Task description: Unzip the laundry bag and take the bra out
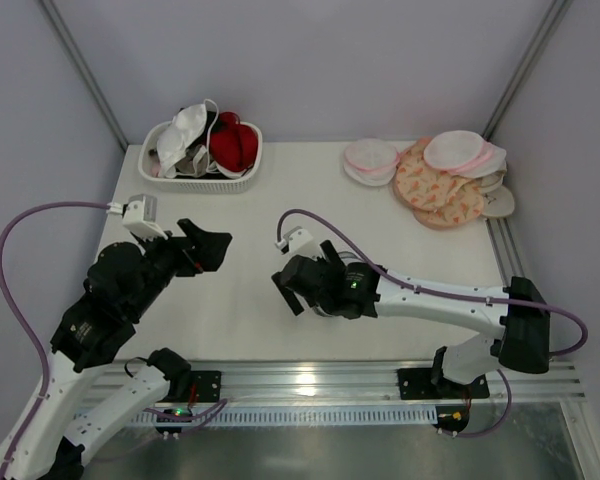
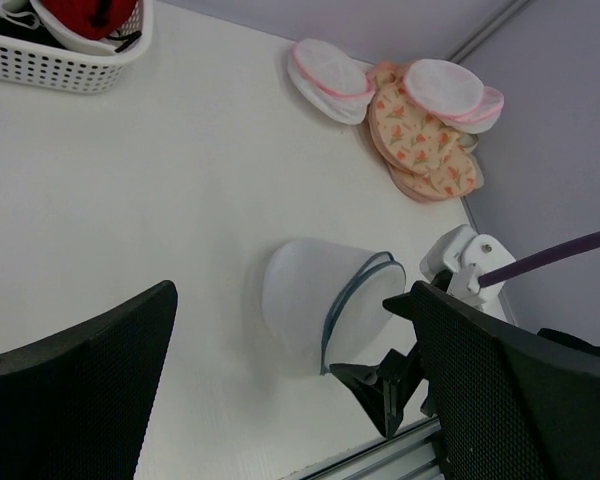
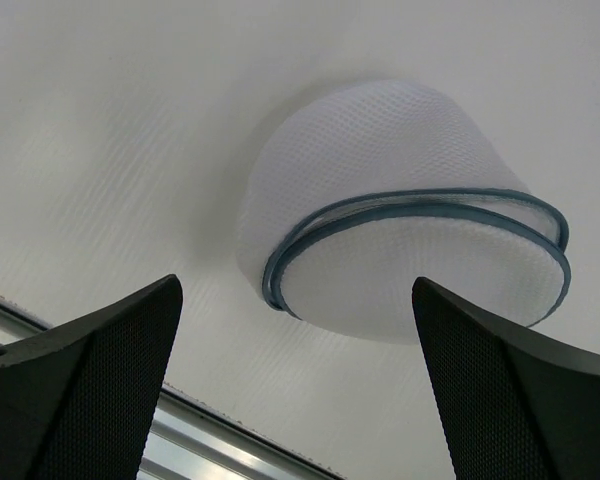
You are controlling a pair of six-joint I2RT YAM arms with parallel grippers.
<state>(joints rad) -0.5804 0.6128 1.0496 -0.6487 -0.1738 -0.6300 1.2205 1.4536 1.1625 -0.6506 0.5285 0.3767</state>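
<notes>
While your right gripper (image 3: 295, 290) and left gripper (image 2: 278, 295) hang open, start the unzip.
Pin the bag (image 3: 380, 140) with the left; work its grey rim (image 3: 420, 203) with the right.

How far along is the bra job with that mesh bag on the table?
Done: unclear. The laundry bag lies on the table; two dark rim bands run close together, so I cannot tell if it is unzipped. In hand: nothing, the right gripper and left gripper are open and empty. Left: no bra shows beside the bag; a white garment in the basket might be it.
</notes>
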